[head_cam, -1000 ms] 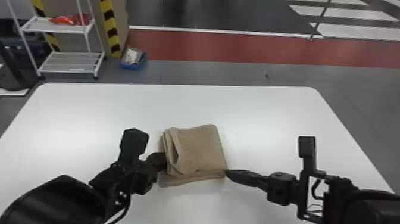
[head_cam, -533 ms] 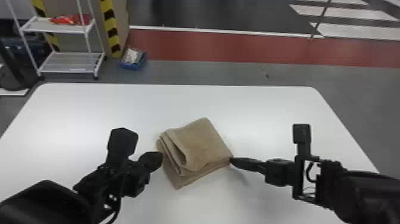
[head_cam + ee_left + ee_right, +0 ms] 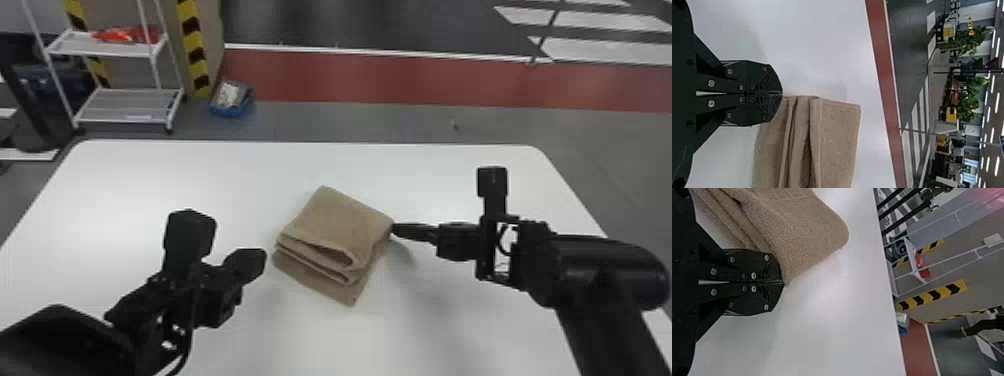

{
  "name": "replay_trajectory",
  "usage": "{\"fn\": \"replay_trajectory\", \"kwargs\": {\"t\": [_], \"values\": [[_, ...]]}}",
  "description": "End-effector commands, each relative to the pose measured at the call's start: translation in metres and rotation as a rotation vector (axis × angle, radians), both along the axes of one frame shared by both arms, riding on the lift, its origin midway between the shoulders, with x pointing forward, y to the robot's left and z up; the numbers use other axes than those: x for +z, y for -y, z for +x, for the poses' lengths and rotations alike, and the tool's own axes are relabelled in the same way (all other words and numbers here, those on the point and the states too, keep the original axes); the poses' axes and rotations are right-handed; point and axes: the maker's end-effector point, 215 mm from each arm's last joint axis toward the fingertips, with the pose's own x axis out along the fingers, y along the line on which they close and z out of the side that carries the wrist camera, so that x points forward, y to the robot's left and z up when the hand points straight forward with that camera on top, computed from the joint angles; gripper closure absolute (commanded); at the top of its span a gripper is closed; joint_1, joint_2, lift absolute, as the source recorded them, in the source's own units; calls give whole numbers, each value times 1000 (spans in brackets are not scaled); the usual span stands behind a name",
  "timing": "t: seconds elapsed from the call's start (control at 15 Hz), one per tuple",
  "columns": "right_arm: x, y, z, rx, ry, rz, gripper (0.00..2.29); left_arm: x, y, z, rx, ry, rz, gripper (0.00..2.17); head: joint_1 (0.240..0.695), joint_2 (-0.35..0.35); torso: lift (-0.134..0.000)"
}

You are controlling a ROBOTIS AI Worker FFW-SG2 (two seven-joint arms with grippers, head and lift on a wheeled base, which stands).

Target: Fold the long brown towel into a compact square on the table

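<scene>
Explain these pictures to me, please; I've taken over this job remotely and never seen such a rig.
This is a two-armed robot, seen through its own cameras: one on its head, looking forward and down, and one on each wrist, whose pictures are turned on their side. On the white table lies a brown towel, folded into a layered bundle. The left gripper is closed, close beside the towel. The right gripper is closed too, its tips at a towel corner; I can't tell whether it pinches any cloth. Beyond the table stands a white rack.
</scene>
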Motion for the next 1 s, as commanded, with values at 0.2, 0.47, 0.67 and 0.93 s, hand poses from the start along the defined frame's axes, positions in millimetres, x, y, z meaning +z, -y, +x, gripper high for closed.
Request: {"fn": "replay_trajectory", "kwargs": {"t": [0.2,0.47,0.67,0.93], "values": [[51,15,9,-52,353,123,2202,-13,8,2,-18,-16,-16,1912,695,-83,-124],[57,95,-48,-134,382,235,2202,-14,18,29,-27,51,-59,1912,695,-132,-124],[69,142,-81,-184,410,216,2202,-15,22,50,-34,114,-78,1916,695,-220,-124],[79,177,-103,-224,423,201,2202,-32,30,35,-61,35,-87,1916,695,-282,-124]]}}
